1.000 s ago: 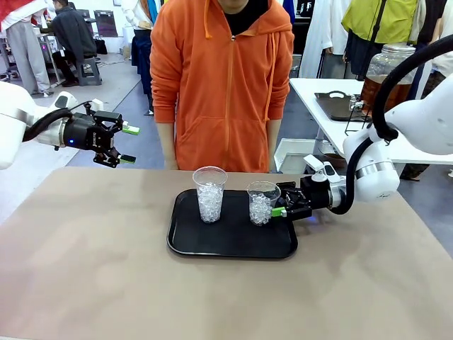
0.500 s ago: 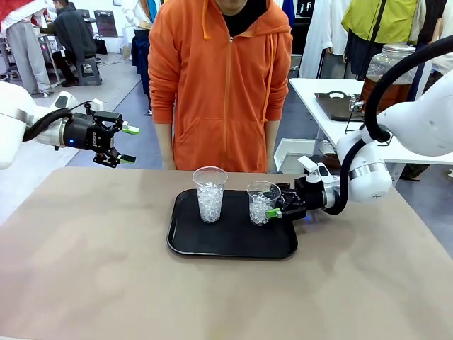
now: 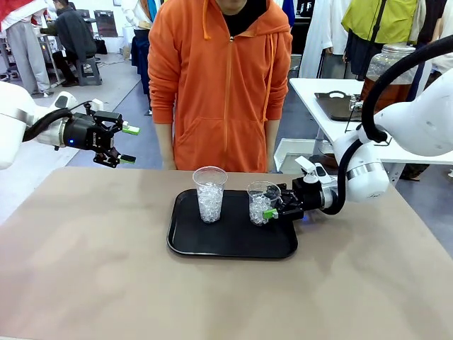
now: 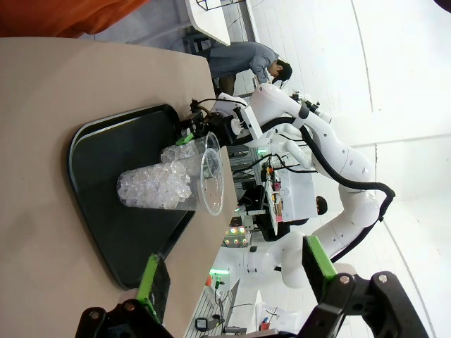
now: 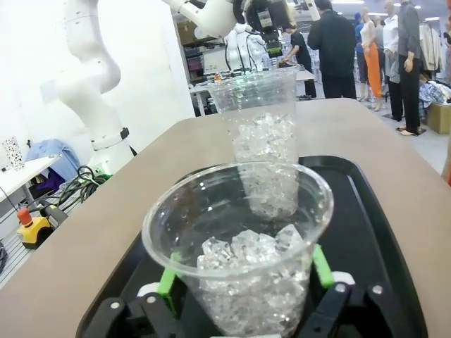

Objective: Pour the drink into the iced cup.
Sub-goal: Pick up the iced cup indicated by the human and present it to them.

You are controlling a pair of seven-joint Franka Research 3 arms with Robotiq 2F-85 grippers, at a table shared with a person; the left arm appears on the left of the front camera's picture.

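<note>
Stock on my tabletop (image 3: 92, 269), all placed from the black tray (image 3: 226, 244):

1. Tall iced cup (image 3: 210, 193): clear plastic, upright on the tray's left half, toward its far edge, packed with ice.
2. Short iced cup (image 3: 262, 197): clear plastic, upright on the tray's right half, ice in its lower part. It stands apart from the tall one.
3. Right claw (image 3: 269, 210): comes in low over the tray's right edge. I read it as open around the short iced cup, just starting to close. In the right wrist view a green pad (image 5: 168, 280) stands on each side of the cup, not yet gripping it.
4. Left claw (image 3: 129, 144): in the air, well off the tray's far left corner. Its jaws are spread wide with nothing between them.
5. The drink (image 3: 403, 88): amber-brown liquid in a large clear jar (image 3: 393, 57) on a white side table, well beyond the tray's far right corner and partly behind my right arm's cable.
6. Person (image 3: 223, 85): in an orange hoodie, standing at the tabletop's far edge, straight behind the tray.
</note>
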